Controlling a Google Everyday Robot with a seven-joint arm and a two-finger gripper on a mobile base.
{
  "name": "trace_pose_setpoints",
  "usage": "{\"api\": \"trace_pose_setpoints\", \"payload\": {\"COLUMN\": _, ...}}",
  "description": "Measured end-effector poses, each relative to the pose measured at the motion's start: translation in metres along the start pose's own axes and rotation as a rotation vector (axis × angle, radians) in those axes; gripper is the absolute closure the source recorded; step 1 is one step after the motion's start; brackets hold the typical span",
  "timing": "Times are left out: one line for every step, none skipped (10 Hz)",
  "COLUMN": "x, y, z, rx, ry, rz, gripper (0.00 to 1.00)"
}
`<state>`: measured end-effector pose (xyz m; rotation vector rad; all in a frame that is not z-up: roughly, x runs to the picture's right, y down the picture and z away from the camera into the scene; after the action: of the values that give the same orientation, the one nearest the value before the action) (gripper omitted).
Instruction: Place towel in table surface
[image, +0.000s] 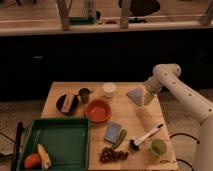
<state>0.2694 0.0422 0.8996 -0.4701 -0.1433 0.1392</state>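
Note:
The towel (136, 95), a thin grey-blue cloth in a flat triangle, lies on the light wooden table surface (131, 117) near its far right edge. My gripper (148, 98) is at the end of the white arm, just right of the towel and low over the tabletop, close to the towel's right edge. I cannot tell whether it touches the towel.
On the table: a white cup (108, 89), a metal cup (84, 95), a dark bowl (67, 103), an orange bowl (98, 110), a blue block, a green cucumber, a brush (146, 137), a green cup (158, 148), grapes (112, 155). A green tray (60, 140) holds fruit.

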Motion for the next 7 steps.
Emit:
{"api": "trace_pose_setpoints", "payload": {"x": -0.008, "y": -0.003, "z": 0.006, "rx": -0.011, "ry": 0.004, "rz": -0.020, "gripper": 0.20}}
{"api": "trace_pose_setpoints", "payload": {"x": -0.012, "y": -0.005, "z": 0.012, "rx": -0.020, "ry": 0.004, "rz": -0.035, "gripper": 0.20}}
{"api": "trace_pose_setpoints", "payload": {"x": -0.013, "y": -0.005, "z": 0.017, "rx": -0.030, "ry": 0.007, "rz": -0.045, "gripper": 0.20}}
{"api": "trace_pose_setpoints", "payload": {"x": -0.015, "y": -0.006, "z": 0.028, "rx": -0.049, "ry": 0.009, "rz": -0.061, "gripper": 0.20}}
{"api": "trace_pose_setpoints", "payload": {"x": -0.019, "y": -0.008, "z": 0.034, "rx": -0.057, "ry": 0.007, "rz": -0.071, "gripper": 0.20}}
{"api": "trace_pose_setpoints", "payload": {"x": -0.020, "y": -0.008, "z": 0.041, "rx": -0.069, "ry": 0.008, "rz": -0.077, "gripper": 0.20}}
{"api": "trace_pose_setpoints", "payload": {"x": -0.018, "y": -0.009, "z": 0.047, "rx": -0.076, "ry": 0.012, "rz": -0.076, "gripper": 0.20}}
